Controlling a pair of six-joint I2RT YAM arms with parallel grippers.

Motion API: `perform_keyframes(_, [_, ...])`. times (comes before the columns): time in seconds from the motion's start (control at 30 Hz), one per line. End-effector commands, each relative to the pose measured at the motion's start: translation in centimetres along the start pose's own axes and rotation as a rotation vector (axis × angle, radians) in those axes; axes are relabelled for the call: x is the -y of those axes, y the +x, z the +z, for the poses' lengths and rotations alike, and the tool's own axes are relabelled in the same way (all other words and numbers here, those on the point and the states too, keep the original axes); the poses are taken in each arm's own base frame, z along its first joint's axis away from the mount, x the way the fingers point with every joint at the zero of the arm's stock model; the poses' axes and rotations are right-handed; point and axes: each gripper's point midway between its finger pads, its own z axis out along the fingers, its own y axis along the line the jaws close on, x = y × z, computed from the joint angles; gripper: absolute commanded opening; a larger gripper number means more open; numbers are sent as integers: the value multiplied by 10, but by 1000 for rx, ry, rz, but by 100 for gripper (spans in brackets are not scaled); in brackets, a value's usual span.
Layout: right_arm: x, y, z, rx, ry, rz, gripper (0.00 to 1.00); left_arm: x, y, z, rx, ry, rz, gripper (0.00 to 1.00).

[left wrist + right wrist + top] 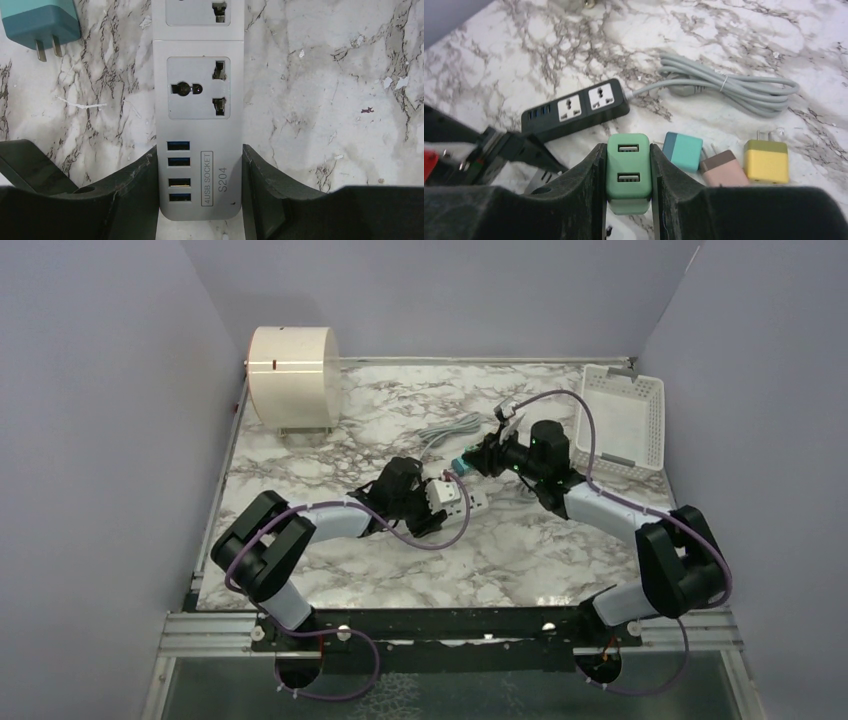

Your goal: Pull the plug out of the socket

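Starting wide: where on the tabletop [560,550] does the strip [197,100] lie?

Near the middle, flat, with its cord [729,87] running off to the right. Our left gripper [199,165] is about half open and clamped across the USB end, one finger against each long side.

And our right gripper [628,150]?

Closed tight on the plug [629,172], the green one, pinching its two flat sides with the USB face toward the wrist camera. It hangs over the middle of the tabletop, apart from the strip. Both sockets [198,87] that we see from the left wrist are empty, so we judge the pull done.

How will it handle?

We reckon it a light, rigid plastic block with smooth sides, liable to twist or slip under a weak pinch. The broad flat faces are the place to hold, leaving the prong end free; its prongs are hidden from us here. The strip looks light too and would ride up with any plug unless we pin it.

Anything smaller?

Three lie loose beside the strip: a teal plug [682,150], a pink plug [724,170] and a yellow plug [766,160].
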Motion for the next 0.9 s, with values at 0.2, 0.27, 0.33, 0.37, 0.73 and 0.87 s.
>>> perform_keyframes(0.2, [48, -12, 41, -50, -29, 407, 1, 12, -19, -1, 29, 10, -14, 13])
perform_keyframes(0.27, [59, 1, 54, -111, 0, 465, 1, 12, -19, -2, 21, 2, -22, 17])
perform_keyframes(0.33, [65, 16, 65, -169, 1, 499, 1, 10, -19, -3, 14, -6, -22, 23])
perform_keyframes(0.37, [66, 22, 70, -190, -5, 509, 1, 8, -19, -4, 9, -19, -25, 26])
perform_keyframes(0.73, [84, 62, 87, -222, 47, 525, 1, -8, -50, -32, 65, -115, 0, 99])
perform_keyframes(0.87, [92, 74, 98, -232, 58, 535, 1, -5, -73, -46, 141, -87, 2, 99])
